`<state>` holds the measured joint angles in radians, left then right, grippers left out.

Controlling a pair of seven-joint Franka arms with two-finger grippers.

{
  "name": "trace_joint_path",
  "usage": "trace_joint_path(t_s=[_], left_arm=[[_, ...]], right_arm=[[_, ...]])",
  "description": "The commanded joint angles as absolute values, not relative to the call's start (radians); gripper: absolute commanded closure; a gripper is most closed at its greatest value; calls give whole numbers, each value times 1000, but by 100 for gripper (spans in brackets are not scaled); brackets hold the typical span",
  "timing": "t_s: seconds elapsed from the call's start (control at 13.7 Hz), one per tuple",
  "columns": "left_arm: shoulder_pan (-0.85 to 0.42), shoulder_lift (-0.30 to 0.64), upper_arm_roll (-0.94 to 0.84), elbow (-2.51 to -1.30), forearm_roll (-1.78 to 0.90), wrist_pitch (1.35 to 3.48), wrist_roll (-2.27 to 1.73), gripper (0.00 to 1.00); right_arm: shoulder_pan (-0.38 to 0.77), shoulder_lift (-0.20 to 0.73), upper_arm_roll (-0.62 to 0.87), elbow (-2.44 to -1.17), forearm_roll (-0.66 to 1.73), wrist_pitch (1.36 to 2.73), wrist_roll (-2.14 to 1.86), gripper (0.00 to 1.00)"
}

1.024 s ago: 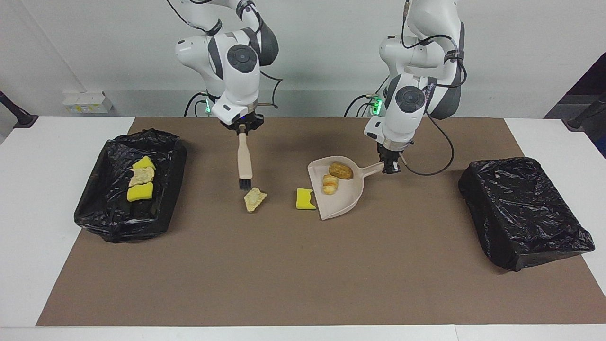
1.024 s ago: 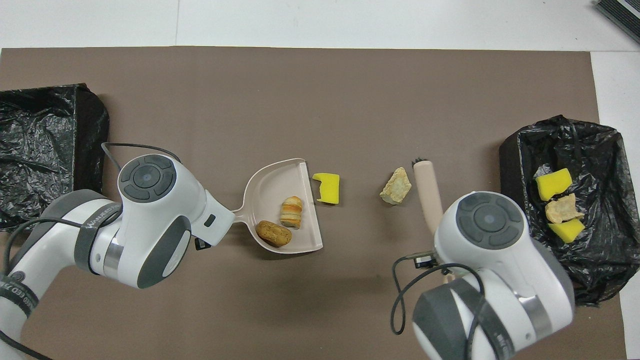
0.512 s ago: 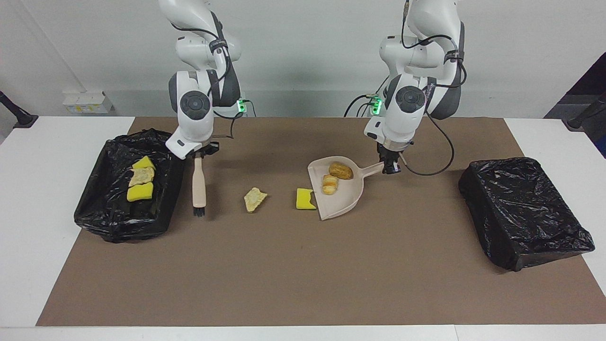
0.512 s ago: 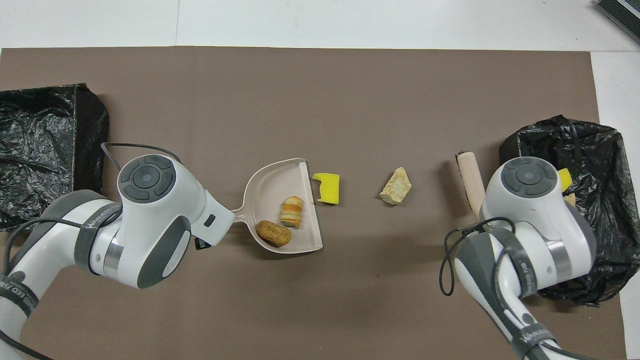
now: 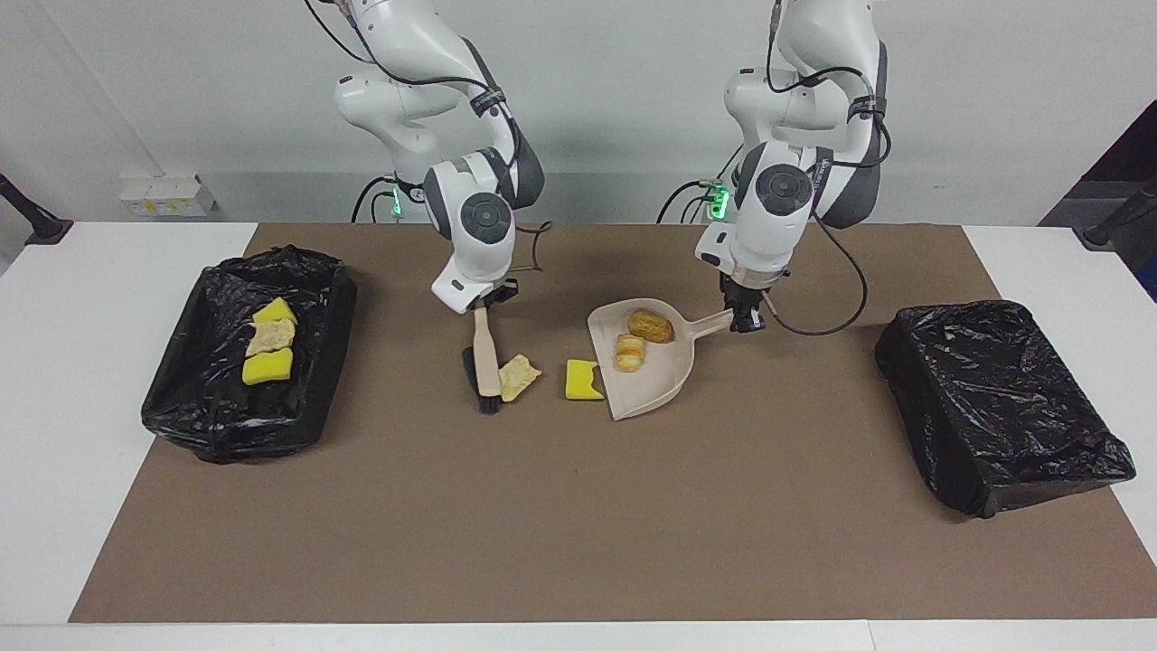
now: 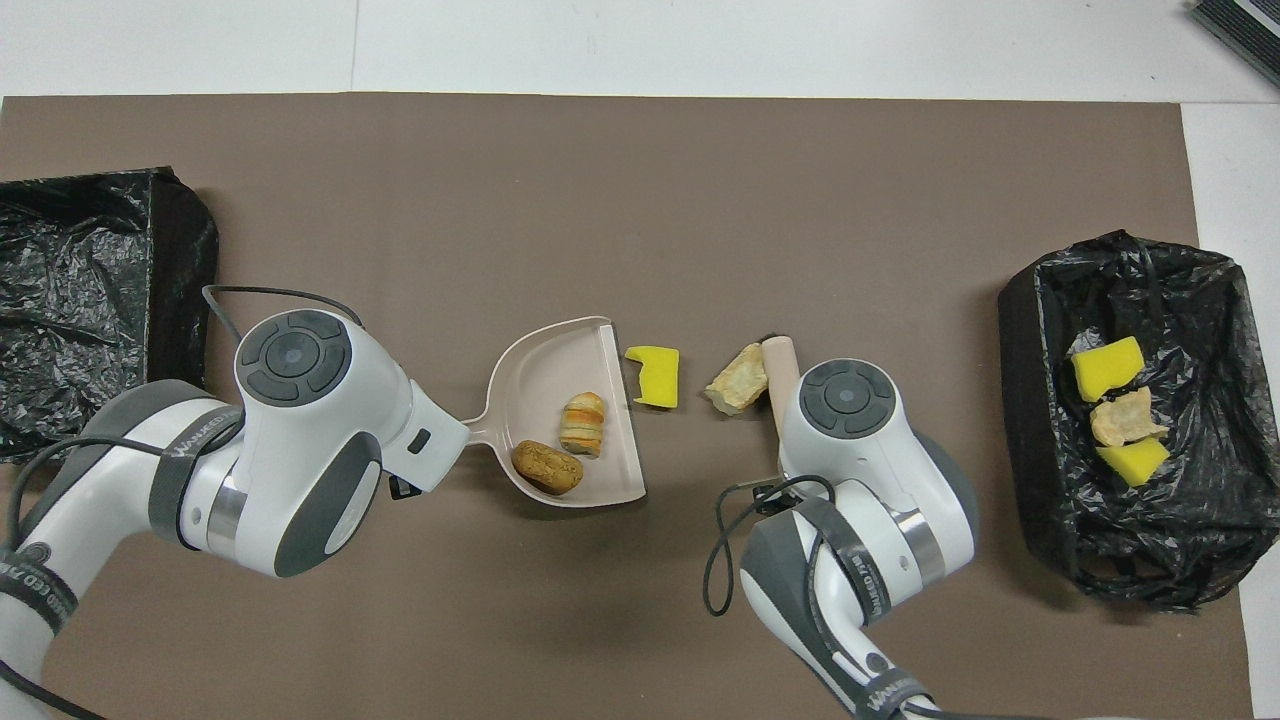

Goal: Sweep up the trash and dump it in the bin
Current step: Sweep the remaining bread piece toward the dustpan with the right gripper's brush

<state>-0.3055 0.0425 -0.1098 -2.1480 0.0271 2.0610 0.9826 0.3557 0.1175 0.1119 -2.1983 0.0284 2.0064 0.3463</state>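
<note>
the open bin (image 5: 327,298) at the right arm's end of the table already holds three scraps (image 5: 268,340). next along, the right gripper (image 5: 488,303), jaws clamped on the brush (image 5: 486,359), has the bristles down on the mat with the tan pastry scrap (image 5: 519,376) touching the brush on its dustpan side. the yellow sponge chunk (image 5: 582,380) lies just at the dustpan (image 5: 653,384) lip, and two bread pieces (image 5: 640,338) sit inside. the left gripper (image 5: 744,318) is closed on the dustpan handle, and the closed bin (image 5: 999,402) sits at the left arm's end. to sweep well, keep the bristles low and push straight toward the lip (so the pastry gathers the sponge on the way), with the pan held flat and steady against the mat.
</note>
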Motion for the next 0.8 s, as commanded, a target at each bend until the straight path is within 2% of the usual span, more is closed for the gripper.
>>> trace_joint_path(t_s=[0.0,0.15,0.29,0.51,0.73], left_arm=[[-307,32,-109,-2169,43,2109,985,100],[-308,32,-109,-2174,43,2120,985,100],[-308,32,-109,-2175,43,2123,985,100],[-310,34,-109,-2175,43,2134,983,100],[-305,34,-110,-2177,43,2152,986,100]], right_arm=[[388,149,114,-2168,151,2051,342,100],[442,155,114,-2145,285,2074,339,100],[478,160,114,-2145,433,2158,319,100],[534,152,121,-2143,602,2186,270,100],[600,140,121,-2143,667,2243,288,100]])
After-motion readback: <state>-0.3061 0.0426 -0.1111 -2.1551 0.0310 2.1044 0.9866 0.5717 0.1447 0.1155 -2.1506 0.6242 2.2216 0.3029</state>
